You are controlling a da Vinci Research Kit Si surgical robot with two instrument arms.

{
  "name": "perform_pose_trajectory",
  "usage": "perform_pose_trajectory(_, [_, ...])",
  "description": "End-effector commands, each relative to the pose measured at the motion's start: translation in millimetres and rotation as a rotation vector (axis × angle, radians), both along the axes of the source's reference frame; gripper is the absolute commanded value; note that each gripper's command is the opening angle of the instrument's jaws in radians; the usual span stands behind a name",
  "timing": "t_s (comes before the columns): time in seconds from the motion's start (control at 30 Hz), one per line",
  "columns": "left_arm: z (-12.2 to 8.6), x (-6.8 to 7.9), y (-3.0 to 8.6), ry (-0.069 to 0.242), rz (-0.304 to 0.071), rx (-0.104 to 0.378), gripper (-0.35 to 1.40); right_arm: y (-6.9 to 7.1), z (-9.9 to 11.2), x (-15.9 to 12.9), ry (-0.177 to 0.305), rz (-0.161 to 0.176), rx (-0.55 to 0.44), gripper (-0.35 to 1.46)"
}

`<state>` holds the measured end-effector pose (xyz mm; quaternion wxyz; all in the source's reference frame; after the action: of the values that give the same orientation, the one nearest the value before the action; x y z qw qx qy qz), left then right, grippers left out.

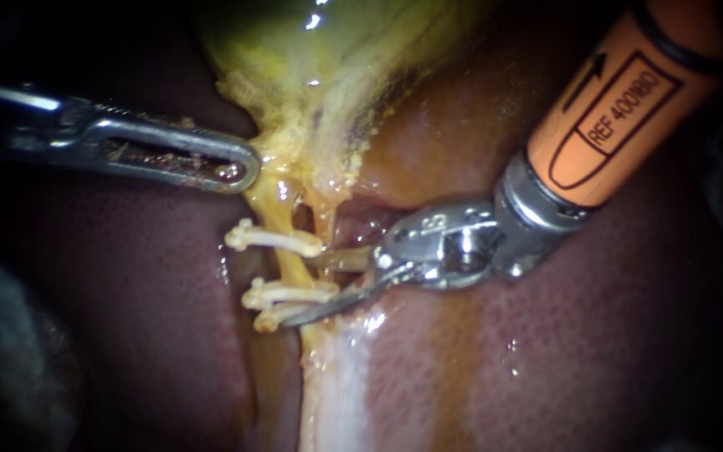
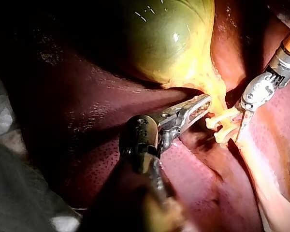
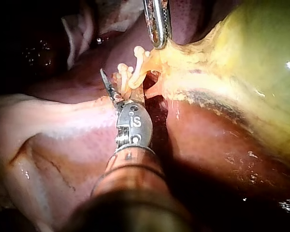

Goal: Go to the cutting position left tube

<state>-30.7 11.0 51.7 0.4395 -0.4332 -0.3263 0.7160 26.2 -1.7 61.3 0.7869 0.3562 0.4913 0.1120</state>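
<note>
The yellow left tube runs down from the gallbladder and carries three pale clips: one higher, two lower. My right instrument comes in from the upper right with thin blades standing open. One blade lies by the upper clip and the other across the lower clips, with the bare tube stretch just left of them. My left instrument has its slotted jaws shut on yellow tissue at the gallbladder's neck, as the left wrist view shows. The right wrist view shows the blades at the clips.
Dark red liver surrounds the site on both sides. A second thin yellow strand runs beside the clipped tube, with a small gap between them. A pale, glistening band of tissue runs down below the clips.
</note>
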Motion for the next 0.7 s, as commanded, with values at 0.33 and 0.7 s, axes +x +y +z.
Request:
perform_pose_trajectory(0.33, [0.1, -0.1, 0.0, 0.0, 0.0, 0.0, -0.35, -0.4, -0.5, 3.1, -0.033, 0.096, 0.105, 1.36])
perform_pose_trajectory(0.7, [0.2, -0.2, 0.0, 0.001, 0.0, -0.001, -0.35, -0.7, -2.9, 4.3, -0.009, 0.128, 0.183, 1.38])
